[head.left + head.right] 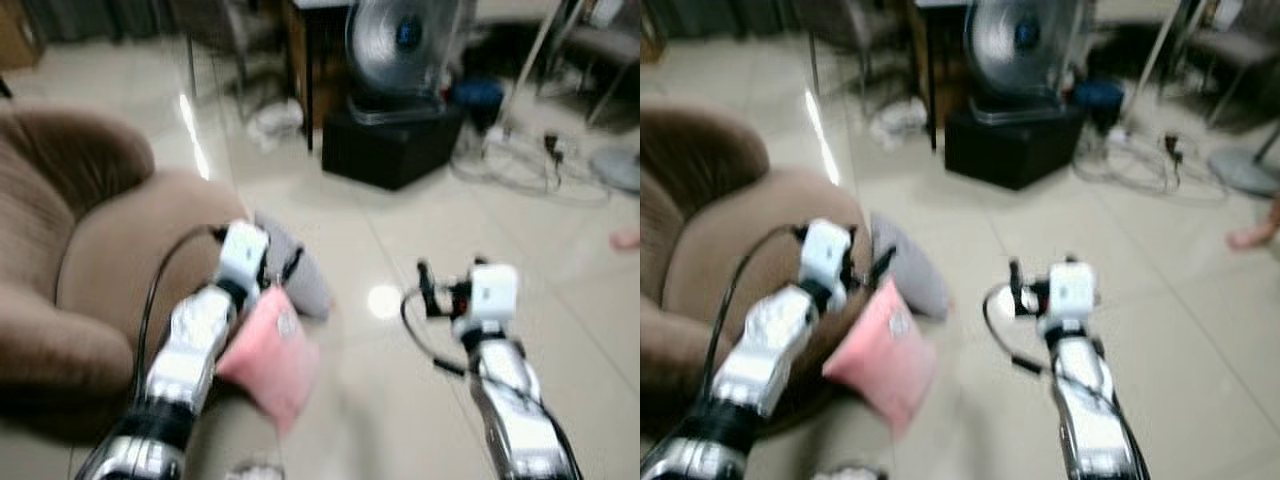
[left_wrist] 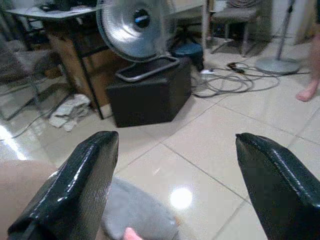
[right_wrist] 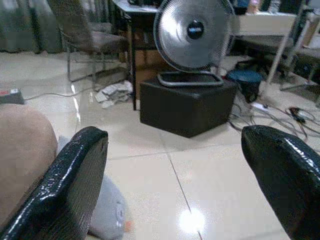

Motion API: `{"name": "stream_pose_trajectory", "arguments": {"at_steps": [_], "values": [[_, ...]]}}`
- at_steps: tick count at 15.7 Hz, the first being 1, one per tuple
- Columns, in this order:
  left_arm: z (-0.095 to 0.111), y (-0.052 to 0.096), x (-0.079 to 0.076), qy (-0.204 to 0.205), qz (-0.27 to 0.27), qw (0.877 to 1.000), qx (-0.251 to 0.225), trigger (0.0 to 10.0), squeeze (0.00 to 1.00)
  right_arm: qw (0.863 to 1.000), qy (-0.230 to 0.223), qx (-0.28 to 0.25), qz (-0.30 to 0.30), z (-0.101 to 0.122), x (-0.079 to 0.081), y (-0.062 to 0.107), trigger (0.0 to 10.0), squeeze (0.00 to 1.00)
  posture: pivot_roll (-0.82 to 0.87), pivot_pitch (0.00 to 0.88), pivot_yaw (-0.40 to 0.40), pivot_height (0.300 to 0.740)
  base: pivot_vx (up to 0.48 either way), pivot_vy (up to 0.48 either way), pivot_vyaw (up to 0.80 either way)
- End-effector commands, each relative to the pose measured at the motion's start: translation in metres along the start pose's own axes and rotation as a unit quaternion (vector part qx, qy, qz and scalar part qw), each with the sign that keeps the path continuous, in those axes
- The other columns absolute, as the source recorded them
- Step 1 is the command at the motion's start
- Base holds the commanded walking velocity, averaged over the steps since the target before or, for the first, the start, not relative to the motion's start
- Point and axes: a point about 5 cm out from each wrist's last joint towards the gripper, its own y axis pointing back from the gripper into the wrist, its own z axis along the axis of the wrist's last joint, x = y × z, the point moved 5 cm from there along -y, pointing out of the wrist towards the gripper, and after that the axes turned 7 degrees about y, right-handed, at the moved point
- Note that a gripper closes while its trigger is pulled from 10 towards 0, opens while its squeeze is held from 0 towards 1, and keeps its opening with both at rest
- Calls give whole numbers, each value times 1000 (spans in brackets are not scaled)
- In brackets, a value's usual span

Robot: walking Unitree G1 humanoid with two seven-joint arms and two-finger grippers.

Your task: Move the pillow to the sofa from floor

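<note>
The head views are blurred. They show a pink pillow on the floor at the front edge of the brown sofa, touching a grey pillow that lies just behind it. The left gripper hangs just above the two pillows; whether the pink one hangs from it or rests on the floor is hard to make out. The left wrist view shows what the head views hide: its jaws stand wide apart, grasping nothing, with the grey pillow and a sliver of pink beneath them. The right gripper hovers over bare floor, well apart from the pillows, and the right wrist view shows its jaws released too. Beyond stand a fan on a black box, with tangled cables and a person's bare foot.
</note>
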Motion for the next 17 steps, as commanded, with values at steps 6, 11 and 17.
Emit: {"name": "stream_pose_trajectory", "arguments": {"at_steps": [6, 11, 17], "values": [[8, 6, 12, -3, 21, 1000, -8, 10000, 0, 1000, -21, 3, 21, 2, 13, 0, 10000, 0, 50, 72, 10, 740, 362, 0, 0], [6, 7, -6, 52, -20, 998, 5, 10000, 0, 999, -20, 3, 47, 1, 17, 10, 10000, 0, 47, 76, 12, 710, 0, 0, 0], [0, 13, -8, 62, -20, 998, 24, 10000, 0, 999, -11, 1, 48, 2, 17, 11, 10000, 0, 51, 85, 4, 645, 0, 0, 0]]}}
